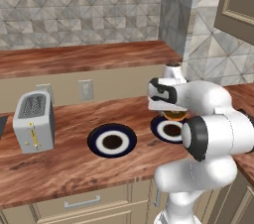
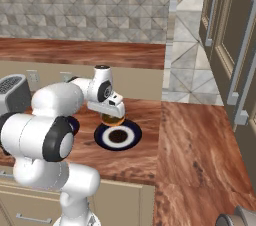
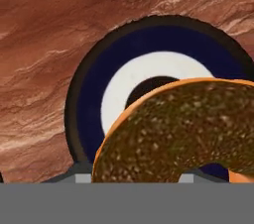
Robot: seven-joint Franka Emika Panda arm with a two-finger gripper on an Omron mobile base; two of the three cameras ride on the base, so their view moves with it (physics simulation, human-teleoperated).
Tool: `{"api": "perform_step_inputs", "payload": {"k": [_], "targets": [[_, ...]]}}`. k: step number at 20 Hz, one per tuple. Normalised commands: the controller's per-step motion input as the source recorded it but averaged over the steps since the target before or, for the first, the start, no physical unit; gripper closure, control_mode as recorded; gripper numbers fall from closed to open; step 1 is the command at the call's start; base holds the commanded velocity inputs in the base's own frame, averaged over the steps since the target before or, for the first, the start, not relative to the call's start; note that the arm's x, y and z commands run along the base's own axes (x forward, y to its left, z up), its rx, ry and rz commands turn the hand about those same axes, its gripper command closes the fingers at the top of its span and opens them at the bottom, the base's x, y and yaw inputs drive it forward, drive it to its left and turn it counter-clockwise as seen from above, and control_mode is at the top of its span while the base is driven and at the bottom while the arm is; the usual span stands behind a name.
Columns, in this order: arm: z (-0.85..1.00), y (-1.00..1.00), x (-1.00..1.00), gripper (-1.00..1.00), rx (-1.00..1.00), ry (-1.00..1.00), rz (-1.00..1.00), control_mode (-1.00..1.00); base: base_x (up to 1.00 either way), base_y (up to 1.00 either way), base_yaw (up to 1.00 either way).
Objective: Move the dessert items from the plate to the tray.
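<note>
Gripper (image 2: 113, 115) pinching the golden-brown doughnut (image 3: 183, 134) just above the blue-rimmed plate (image 2: 131, 139) on the wooden counter (image 1: 74, 163): pick-up step in hand; next, apparently, carrying it toward the tray.

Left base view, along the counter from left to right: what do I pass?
Toaster → wall outlet → first dark-rimmed plate → second dark-rimmed plate, with the end effector above it holding the doughnut.
</note>
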Motion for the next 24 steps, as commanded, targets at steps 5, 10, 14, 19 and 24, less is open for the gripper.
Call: {"api": "perform_step_inputs", "payload": {"k": [5,10,14,19,24], "targets": [[1.00,0.17,-0.80,1.00,0.05,0.00,0.00,-1.00,0.00,0.00,0.00],[1.00,0.17,-0.97,1.00,0.02,0.00,0.01,-1.00,0.00,0.00,0.00],[1.00,0.37,-1.00,1.00,0.00,0.00,0.00,-1.00,0.00,0.00,0.00],[0.77,0.36,-0.99,1.00,0.00,0.01,0.00,-1.00,0.00,0.00,0.00],[-0.03,0.08,-0.64,1.00,-0.16,0.01,0.00,-1.00,0.00,0.00,0.00]]}}
